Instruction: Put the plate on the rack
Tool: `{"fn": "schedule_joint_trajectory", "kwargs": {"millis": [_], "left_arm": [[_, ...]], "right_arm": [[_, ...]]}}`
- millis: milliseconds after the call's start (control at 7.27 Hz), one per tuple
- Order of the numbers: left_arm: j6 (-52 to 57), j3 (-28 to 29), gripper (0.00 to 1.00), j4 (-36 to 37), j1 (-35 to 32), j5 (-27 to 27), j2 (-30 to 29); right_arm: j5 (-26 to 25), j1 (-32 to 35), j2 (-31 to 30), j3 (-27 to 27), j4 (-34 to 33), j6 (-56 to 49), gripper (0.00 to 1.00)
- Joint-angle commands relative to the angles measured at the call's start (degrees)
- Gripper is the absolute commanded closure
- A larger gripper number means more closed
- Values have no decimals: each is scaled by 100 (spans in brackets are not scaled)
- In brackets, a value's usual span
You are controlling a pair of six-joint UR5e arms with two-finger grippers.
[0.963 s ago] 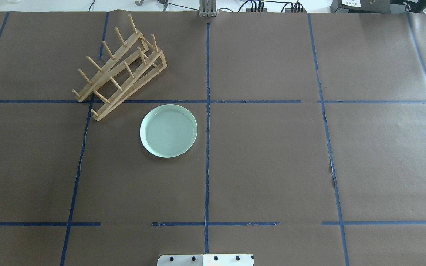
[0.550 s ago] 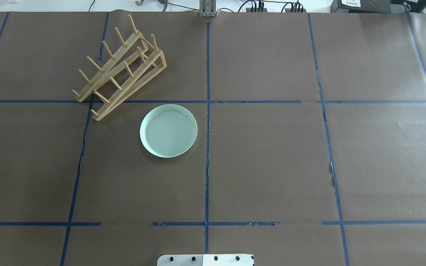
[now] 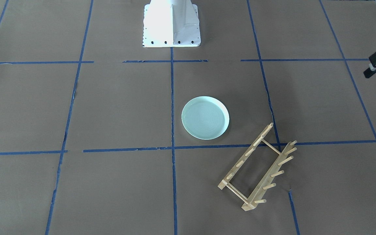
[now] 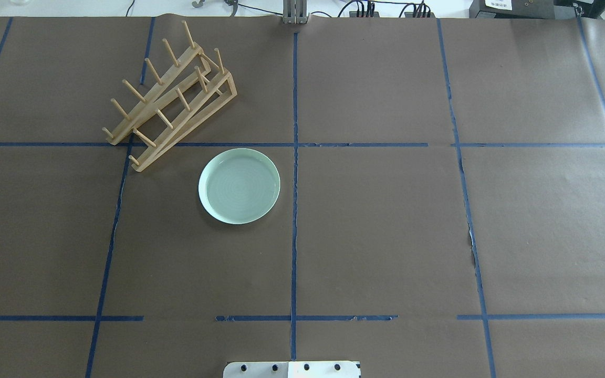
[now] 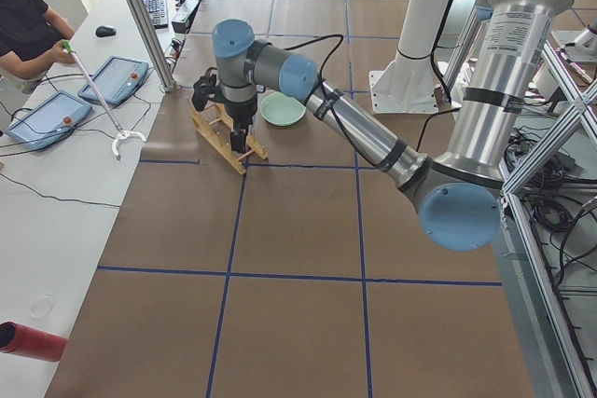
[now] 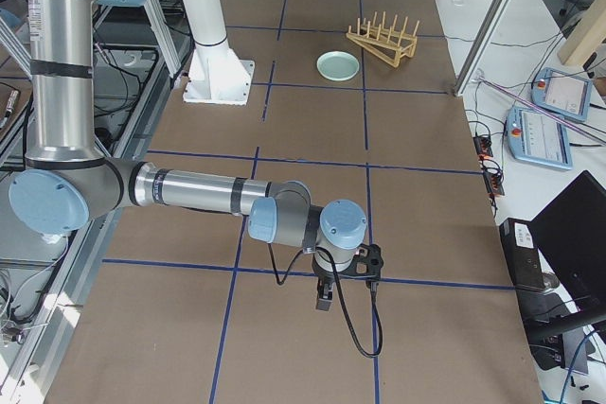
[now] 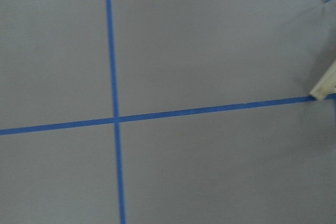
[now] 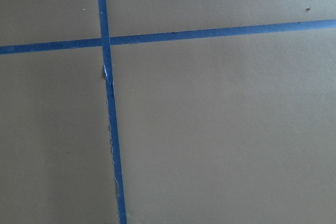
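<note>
In the front view we see the plate [image 3: 205,117] lying flat on the table [image 3: 109,107], near the rack [image 3: 245,156] but not touching it. In the left side view the left gripper [image 5: 240,144] hangs on the rack's near side. In the right side view the right gripper [image 6: 323,302] hangs well apart from both, and both claws are open.

Arm construction.
Silver tubes, pale-blue joint caps on left arm [image 5: 359,123] and right arm [image 6: 194,191]; black cable [image 6: 347,324] beside black right gripper [image 6: 323,302]; white base [image 3: 171,23], dark screw row.
</note>
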Motion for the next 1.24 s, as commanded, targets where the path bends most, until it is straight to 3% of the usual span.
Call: {"fn": "schedule_joint_trajectory", "kwargs": {"millis": [0,275,688,962,1100], "left_arm": [[-1838,-320,0,153,952,-82,-993],[-3020,-268,0,-108,1814,5,-1567],[-3893,-5,0,-568,3054,1504,-1936],[-4481,565,0,-559,3617,2330,-2664],[-4484,890,0,-559,4020,3048,-2824]], "right_arm": [[0,0,1,5,0,0,0],[0,0,1,5,0,0,0],[0,0,1,5,0,0,0],[0,0,-7,5,0,0,0],[0,0,1,5,0,0,0]]}}
